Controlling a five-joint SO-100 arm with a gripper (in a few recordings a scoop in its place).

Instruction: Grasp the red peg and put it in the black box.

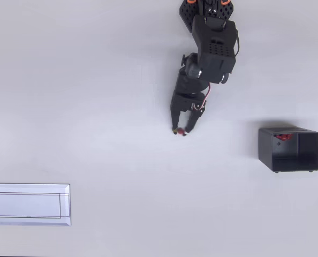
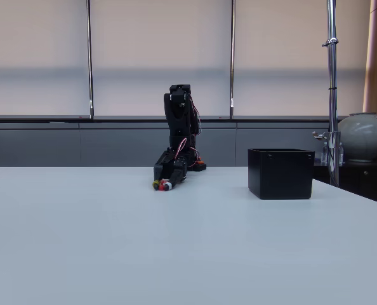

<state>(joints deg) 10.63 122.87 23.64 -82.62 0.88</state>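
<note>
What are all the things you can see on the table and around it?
red peg: one, dark red, tiny, on the table between the gripper's fingertips, left of the box in the overhead view.
black box: one, black, open top, on the table's right side; something small and red lies inside near its back wall.
white tray: one, white, flat, lower left corner in the overhead view.
table: one, pale grey-white.
round jar: one, grey-green, on a dark cabinet at the right edge in the fixed view.
metal pole: one, silver, upright behind the box.
gripper: one, black, lowered to the table, fingers around the peg.
</note>
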